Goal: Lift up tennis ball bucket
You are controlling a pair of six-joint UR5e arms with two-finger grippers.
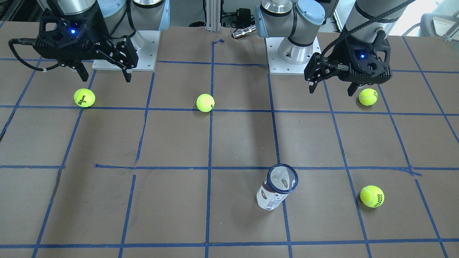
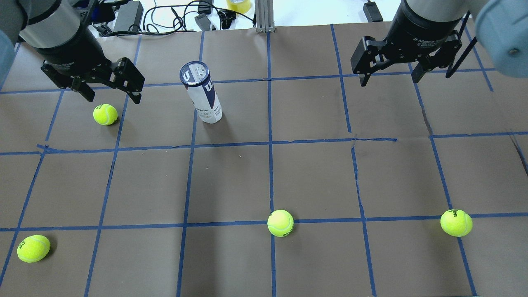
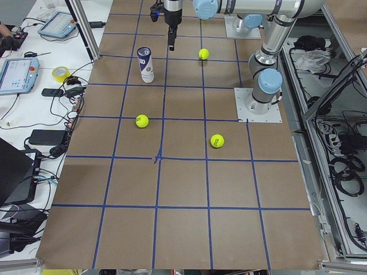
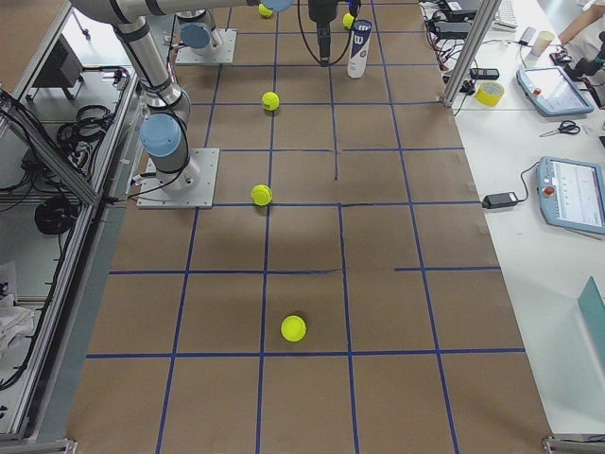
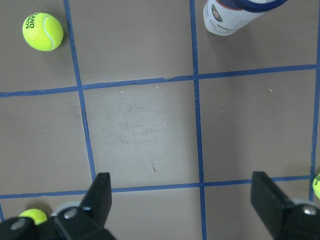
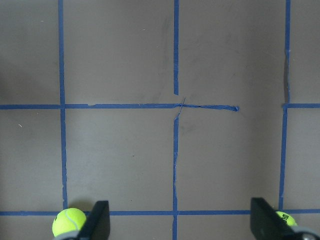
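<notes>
The tennis ball bucket (image 2: 203,97) is a clear tube with a white label and a navy band at its top. It stands upright on the far side of the table, on the near side in the front view (image 1: 274,191) and at the top of the left wrist view (image 5: 227,15). My left gripper (image 2: 112,95) is open and empty, hanging above the table to the tube's left and apart from it; the front view shows it to the tube's right. My right gripper (image 2: 389,78) is open and empty, far to the tube's right, but to its left in the front view (image 1: 105,77).
Several yellow-green tennis balls lie on the brown, blue-taped table (image 2: 313,177): one (image 2: 105,114) under my left gripper, one at the near left (image 2: 33,248), one in the near middle (image 2: 280,222), one at the near right (image 2: 456,222). Cables and devices lie beyond the far edge.
</notes>
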